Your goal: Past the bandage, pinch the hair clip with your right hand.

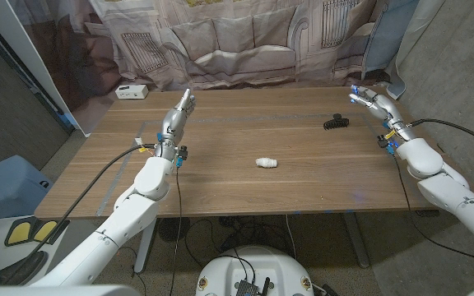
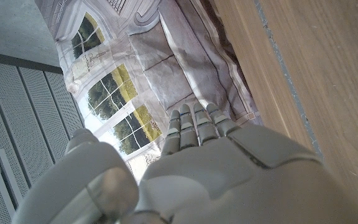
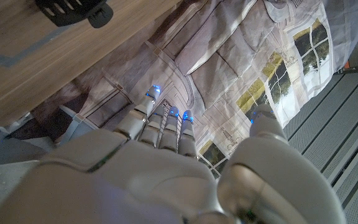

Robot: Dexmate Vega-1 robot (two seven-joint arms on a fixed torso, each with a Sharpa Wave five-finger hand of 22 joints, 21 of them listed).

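A black hair clip (image 1: 335,123) lies on the wooden table (image 1: 245,189) toward the far right; it also shows in the right wrist view as the hair clip (image 3: 73,10). A small white bandage roll (image 1: 266,163) lies near the table's middle, closer to me than the clip. My right hand (image 1: 374,105) hovers at the table's right edge, just right of the clip, fingers straight and apart, holding nothing. My left hand (image 1: 177,117) is raised over the left part of the table, fingers extended, empty. Both show the same way in the wrist views: left hand (image 2: 197,162), right hand (image 3: 160,162).
A white box (image 1: 132,91) sits at the table's far left corner. A printed cloth backdrop (image 1: 245,41) hangs behind the table. Cables trail from both arms off the table's sides. A grey bin (image 1: 6,193) stands on the floor at left.
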